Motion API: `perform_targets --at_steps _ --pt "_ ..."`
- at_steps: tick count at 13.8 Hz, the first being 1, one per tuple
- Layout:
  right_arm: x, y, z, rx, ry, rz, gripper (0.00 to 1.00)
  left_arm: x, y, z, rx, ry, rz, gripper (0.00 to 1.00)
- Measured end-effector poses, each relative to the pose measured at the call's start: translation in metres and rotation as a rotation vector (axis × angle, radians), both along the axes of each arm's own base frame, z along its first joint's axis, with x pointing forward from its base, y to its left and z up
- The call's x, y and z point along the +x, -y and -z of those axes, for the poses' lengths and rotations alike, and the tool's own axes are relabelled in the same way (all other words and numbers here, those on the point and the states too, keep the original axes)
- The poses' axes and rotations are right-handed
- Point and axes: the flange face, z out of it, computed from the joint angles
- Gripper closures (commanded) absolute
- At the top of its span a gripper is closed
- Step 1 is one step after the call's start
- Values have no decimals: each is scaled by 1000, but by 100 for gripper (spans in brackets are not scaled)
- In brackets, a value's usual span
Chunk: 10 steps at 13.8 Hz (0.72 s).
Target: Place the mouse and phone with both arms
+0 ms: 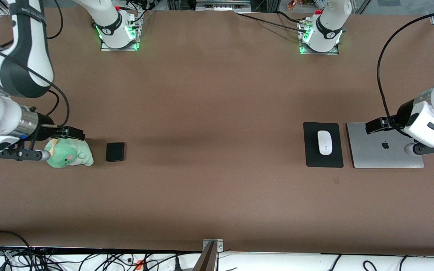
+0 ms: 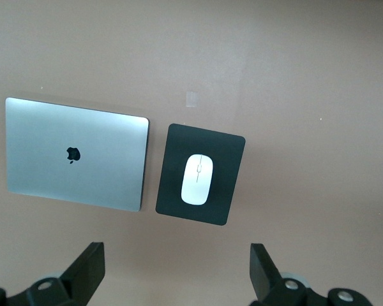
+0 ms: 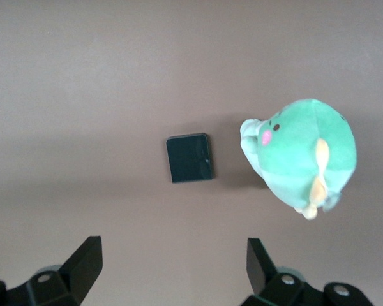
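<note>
The white mouse [image 1: 325, 142] lies on a black mat [image 1: 313, 155] toward the left arm's end of the table; it also shows in the left wrist view [image 2: 197, 179]. The black phone [image 1: 115, 151] lies flat on the table toward the right arm's end, and shows in the right wrist view [image 3: 189, 157]. My left gripper [image 1: 376, 126] is open and empty, up in the air over the edge of the laptop beside the mat. My right gripper [image 1: 71, 133] is open and empty, up in the air over a green plush toy beside the phone.
A closed grey laptop [image 1: 384, 150] lies beside the mat, toward the left arm's end. A green plush toy [image 1: 70, 157] sits beside the phone, toward the right arm's end. Brown tabletop [image 1: 217, 150] stretches between phone and mat.
</note>
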Motion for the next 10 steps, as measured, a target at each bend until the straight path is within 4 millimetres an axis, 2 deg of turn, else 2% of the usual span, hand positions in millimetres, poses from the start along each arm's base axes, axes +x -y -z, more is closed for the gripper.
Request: perform_targets --at_steps 5,10 --pt "-28 18 -53 -6 -27 -1 0 -4 2 -13 6 20 0 0" --pt "-61 41 -116 -73 28 -10 0 -11 6 -31 15 45 20 0"
